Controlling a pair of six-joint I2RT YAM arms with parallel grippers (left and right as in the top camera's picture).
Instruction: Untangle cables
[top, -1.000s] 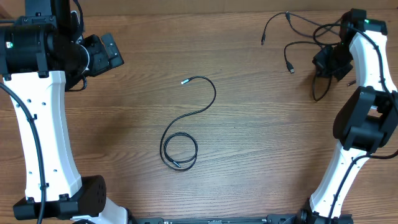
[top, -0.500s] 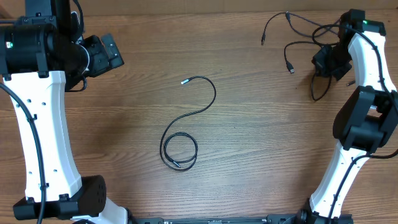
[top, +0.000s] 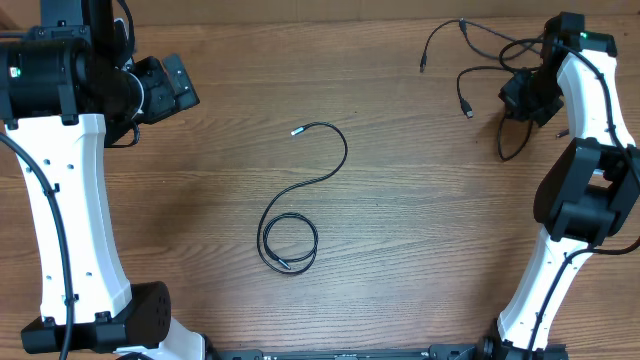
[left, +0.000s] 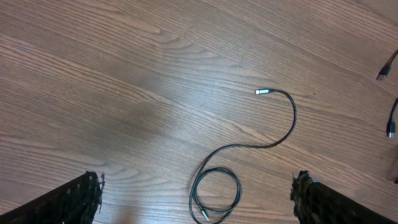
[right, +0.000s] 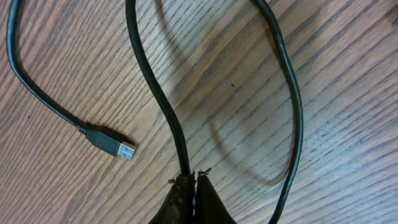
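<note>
from above, the wooden table has one loose cable lying near its middle, with the silver tip at the top pointing left and the lower end curled into a small ring. well apart from it, in the far right corner, sits the tangle of cables, with a few plug ends poking out to the left. the right gripper is down in that bunch, and a loop of black cord trails below it. the left gripper hangs over the far left side, away from every cord.

the left wrist camera shows its two fingers spread as wide as they go, one in each lower corner, holding nothing. the loose cable lies flat on the wood beneath them. two plug ends from the tangle peek in at the right edge.

the right wrist camera shows its fingertips pressed tight together with a cord pinched between them and running up out of view. a second strand arcs down the right side. a usb plug lies on the wood to the left, clear of the fingers.
</note>
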